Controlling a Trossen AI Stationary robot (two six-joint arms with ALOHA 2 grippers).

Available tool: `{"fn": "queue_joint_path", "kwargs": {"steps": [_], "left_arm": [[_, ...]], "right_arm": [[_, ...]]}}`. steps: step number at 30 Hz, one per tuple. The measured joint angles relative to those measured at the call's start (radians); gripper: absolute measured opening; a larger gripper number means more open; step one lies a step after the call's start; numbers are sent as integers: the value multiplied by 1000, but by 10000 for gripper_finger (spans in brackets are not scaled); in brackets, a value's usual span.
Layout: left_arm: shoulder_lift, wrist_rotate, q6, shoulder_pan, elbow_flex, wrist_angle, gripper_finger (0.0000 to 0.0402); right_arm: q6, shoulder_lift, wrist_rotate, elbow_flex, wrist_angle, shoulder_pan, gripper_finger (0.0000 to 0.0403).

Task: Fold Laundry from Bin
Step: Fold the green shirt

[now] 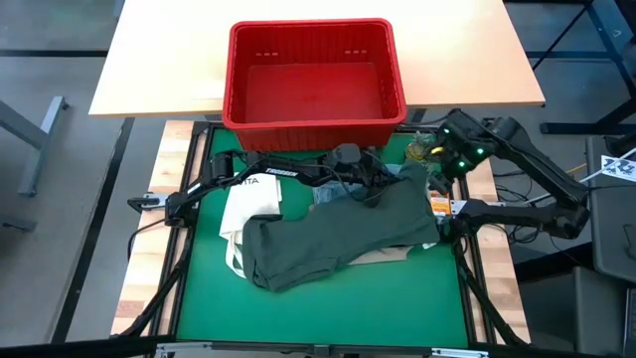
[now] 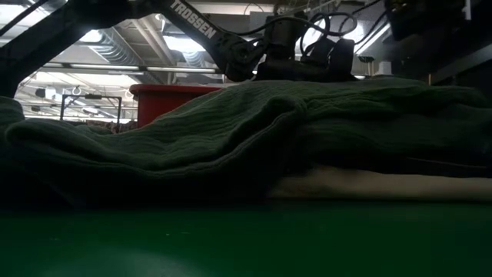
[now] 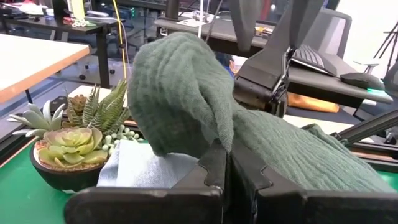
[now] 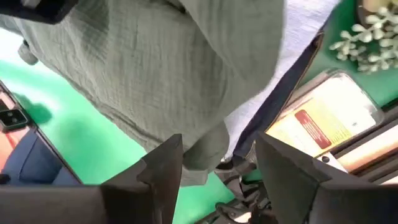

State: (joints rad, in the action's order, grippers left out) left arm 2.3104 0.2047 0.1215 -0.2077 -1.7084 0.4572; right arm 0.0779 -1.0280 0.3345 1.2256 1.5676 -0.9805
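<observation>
A dark olive-green garment [image 1: 338, 234] lies spread over the green mat, on top of a beige piece [image 2: 369, 185] and a grey-blue piece [image 3: 143, 165]. The red bin [image 1: 313, 129] stands beyond the mat's far edge. My left gripper [image 1: 386, 181] reaches across from the table's left and is shut on the garment near its far right end. My right gripper [image 4: 217, 162] hangs open above the garment's right corner [image 4: 202, 155], at the mat's right edge [image 1: 439, 174]. That corner shows below the gap between its fingers, and whether a finger touches it I cannot tell. My left gripper pinches a fold of the olive-green garment [image 3: 217, 140] between its two fingers, near the garment's far right end. The fingers come in about level from the table's left. The cloth humps up above the fingers [image 3: 180, 81] and falls slack past them onto the mat.
A white tote bag [image 1: 248, 204] lies partly under the garment's left end. A potted succulent [image 3: 68, 149] stands at the mat's far right corner [image 1: 425, 149]. An orange-and-white card [image 4: 323, 118] sits on the mat just inside the frame at the right edge.
</observation>
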Motion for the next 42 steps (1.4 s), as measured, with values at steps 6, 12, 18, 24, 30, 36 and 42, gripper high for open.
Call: {"fn": "queue_joint_path", "kwargs": {"steps": [6,12,18,24,30,36,42], "left_arm": [[0,0,-1,-7,0,4,0],[0,0,0,-11,0,4,0],[-1,0,0,-11,0,4,0],[-1,0,0,-11,0,3,0],[-1,0,0,-11,0,0,0],[-1,0,1,-11,0,0,0],[-1,2,1,-11,0,0,0]], "right_arm": [[169,117,-51,-63,-35,126,200],[393,198,-80,-192,-157,347,200],[602,223,-200,-285,-150,557,200],[727,212,-255,-355,-186,744,200],[840,212,-324,-390,-215,892,200],[945,212,-327,-447,-237,991,200],[937,199,-346,-461,-339,1036,198]]}}
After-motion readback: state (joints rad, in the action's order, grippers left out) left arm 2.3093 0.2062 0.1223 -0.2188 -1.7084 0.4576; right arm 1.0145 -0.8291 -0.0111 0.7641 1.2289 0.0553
